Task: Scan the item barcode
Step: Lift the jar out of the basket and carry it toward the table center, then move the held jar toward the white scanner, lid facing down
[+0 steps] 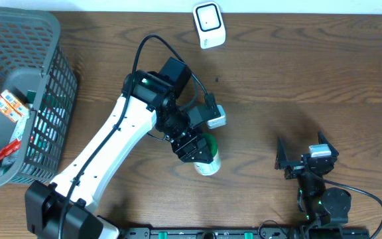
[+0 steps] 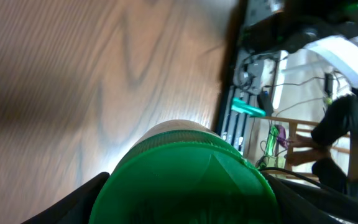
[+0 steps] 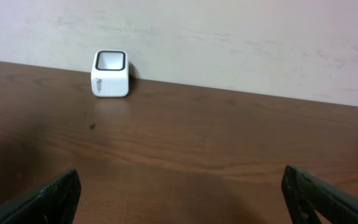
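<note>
1 white cylindrical plastic bottle with a green cap (image 1: 208, 164) (image 2: 185, 183), gripped at the cap end by the left gripper (image 1: 197, 149), white base pointing toward the robot. 1 white cube-shaped barcode scanner (image 1: 209, 24) (image 3: 110, 73) stands upright well apart, black-framed window up.

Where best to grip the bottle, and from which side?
Across the green lid, coming end-on at the lid, as the left gripper does: its round rim offers opposite sides and likely leaves the white body of the bottle uncovered for scanning.
</note>
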`<move>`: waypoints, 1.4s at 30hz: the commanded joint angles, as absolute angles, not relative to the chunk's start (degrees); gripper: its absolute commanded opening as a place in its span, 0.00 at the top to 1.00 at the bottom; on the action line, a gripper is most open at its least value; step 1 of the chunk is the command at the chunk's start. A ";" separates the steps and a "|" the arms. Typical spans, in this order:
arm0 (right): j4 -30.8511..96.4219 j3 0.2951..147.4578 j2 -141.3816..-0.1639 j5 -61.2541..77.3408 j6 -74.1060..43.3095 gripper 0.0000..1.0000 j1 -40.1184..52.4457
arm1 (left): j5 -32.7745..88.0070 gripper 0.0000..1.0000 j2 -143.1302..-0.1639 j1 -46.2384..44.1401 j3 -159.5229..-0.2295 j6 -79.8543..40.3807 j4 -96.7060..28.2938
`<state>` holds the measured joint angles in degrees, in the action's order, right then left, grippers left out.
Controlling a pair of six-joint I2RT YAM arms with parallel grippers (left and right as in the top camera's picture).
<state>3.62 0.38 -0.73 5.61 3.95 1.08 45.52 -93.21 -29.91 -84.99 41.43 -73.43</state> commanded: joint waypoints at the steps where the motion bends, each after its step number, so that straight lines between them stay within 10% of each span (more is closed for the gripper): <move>1: 3.77 0.32 -0.64 5.91 3.27 0.01 1.69 | 52.84 0.44 -92.86 -29.98 -85.23 50.17 -73.71; 15: 3.77 0.32 -0.64 5.89 3.27 0.01 1.69 | 53.04 0.49 -92.86 -29.98 -85.23 40.56 -71.64; 28: 3.77 0.32 -0.64 5.89 3.27 0.01 1.69 | 11.66 0.62 -92.88 -30.26 -85.23 -35.64 -59.96; 42: 3.77 0.32 -0.67 5.91 3.27 0.01 1.69 | -4.97 0.67 -96.68 -36.82 -82.78 -78.52 -60.29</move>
<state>3.62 0.38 -0.73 5.61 3.95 1.08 1.52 -94.35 -34.87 -84.49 -60.05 -60.03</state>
